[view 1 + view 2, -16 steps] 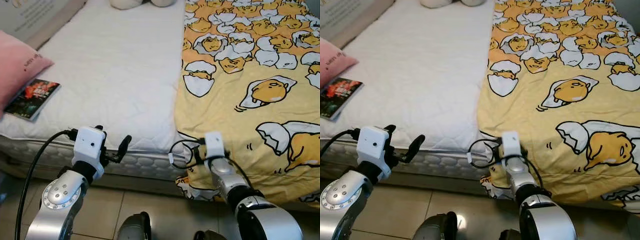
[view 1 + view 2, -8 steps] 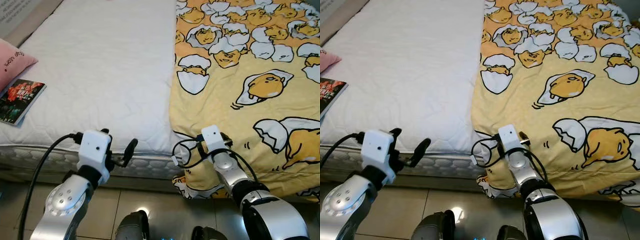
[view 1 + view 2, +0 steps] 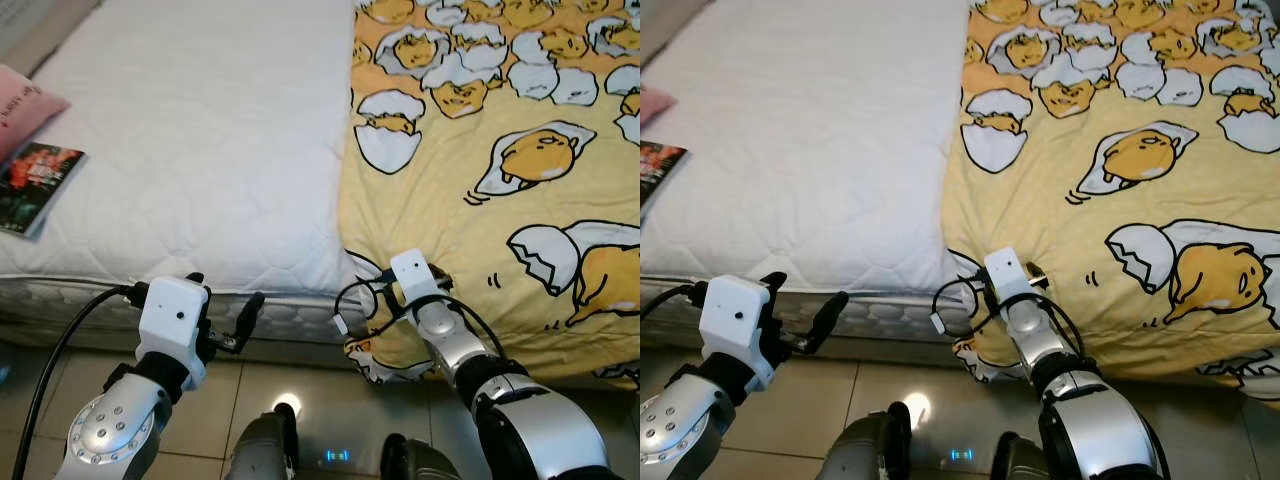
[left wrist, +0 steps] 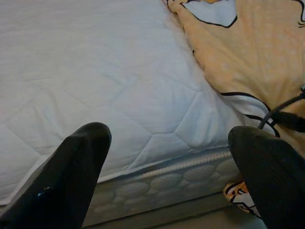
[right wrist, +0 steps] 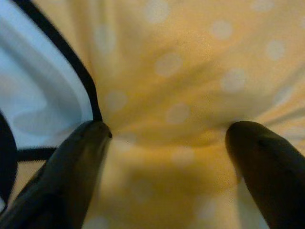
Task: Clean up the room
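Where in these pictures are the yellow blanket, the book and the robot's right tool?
Yellow blanket (image 3: 520,240), left eye view, on its flat middle.
Book (image 3: 28,185), left eye view, on its cover.
Right tool (image 5: 167,138), right wrist view, midway between its two black fingertips, pressed into the blanket.

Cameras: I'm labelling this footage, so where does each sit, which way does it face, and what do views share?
Eye views: on the head, facing down at the mattress, quilt, book; both arms show.
Left wrist: looks along the open left gripper at the mattress edge.
Right wrist: open right gripper pressed into the quilt.
Shared: left wrist and eyes both see the quilt's corner.
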Robot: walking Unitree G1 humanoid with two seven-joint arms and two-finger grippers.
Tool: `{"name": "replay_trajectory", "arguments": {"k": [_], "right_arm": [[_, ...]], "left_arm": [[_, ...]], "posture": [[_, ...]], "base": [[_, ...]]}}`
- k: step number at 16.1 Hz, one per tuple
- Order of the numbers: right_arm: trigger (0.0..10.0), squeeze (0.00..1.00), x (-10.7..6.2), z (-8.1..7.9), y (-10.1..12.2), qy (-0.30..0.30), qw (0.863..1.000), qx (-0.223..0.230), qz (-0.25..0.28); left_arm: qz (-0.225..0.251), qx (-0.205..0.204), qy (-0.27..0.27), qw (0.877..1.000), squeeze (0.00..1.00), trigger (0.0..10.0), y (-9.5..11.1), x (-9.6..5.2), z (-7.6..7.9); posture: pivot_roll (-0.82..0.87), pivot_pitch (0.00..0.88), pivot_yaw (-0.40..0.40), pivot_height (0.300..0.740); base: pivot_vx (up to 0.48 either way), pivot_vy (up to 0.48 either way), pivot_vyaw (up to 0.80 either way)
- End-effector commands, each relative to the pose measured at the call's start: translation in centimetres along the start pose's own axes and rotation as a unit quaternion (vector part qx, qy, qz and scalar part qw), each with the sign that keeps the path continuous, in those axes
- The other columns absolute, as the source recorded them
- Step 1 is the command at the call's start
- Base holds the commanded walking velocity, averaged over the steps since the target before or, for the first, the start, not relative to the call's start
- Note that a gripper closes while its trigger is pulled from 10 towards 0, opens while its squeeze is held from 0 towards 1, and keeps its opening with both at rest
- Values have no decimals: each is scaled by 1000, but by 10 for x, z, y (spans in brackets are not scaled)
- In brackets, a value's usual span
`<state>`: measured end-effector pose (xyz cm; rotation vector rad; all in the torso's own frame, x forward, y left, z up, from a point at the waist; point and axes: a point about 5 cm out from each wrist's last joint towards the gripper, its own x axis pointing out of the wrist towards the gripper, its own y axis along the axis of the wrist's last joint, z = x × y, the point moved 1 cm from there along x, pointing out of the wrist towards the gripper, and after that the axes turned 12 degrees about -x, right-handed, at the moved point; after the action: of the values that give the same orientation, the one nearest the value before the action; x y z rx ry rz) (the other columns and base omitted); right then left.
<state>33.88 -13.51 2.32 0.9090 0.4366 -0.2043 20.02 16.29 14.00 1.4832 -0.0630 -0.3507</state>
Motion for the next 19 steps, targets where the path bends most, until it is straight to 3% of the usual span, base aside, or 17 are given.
{"name": "replay_trajectory", "arguments": {"k": [1,4,18,19], "right_arm": [[0,0,1,-3,5,7,1000,20,5],[0,0,1,-3,5,11,996,86,-6],[0,0,-2,-36,26,93,990,95,38],[0,35,-3,-39,29,100,989,96,44]], "left_arm": [[-3,-1,0,1000,0,10000,0,-3,2],[-5,-2,-2,1000,0,10000,0,-1,3],[-6,-14,-6,1000,0,10000,-1,10,6],[-4,-15,-6,1000,0,10000,-1,12,6]], "posture": [[301,274,66,740],[291,282,67,740],[266,263,58,740],[262,258,57,740]], "base": [[0,0,0],[0,0,0],[0,0,0],[0,0,0]]}}
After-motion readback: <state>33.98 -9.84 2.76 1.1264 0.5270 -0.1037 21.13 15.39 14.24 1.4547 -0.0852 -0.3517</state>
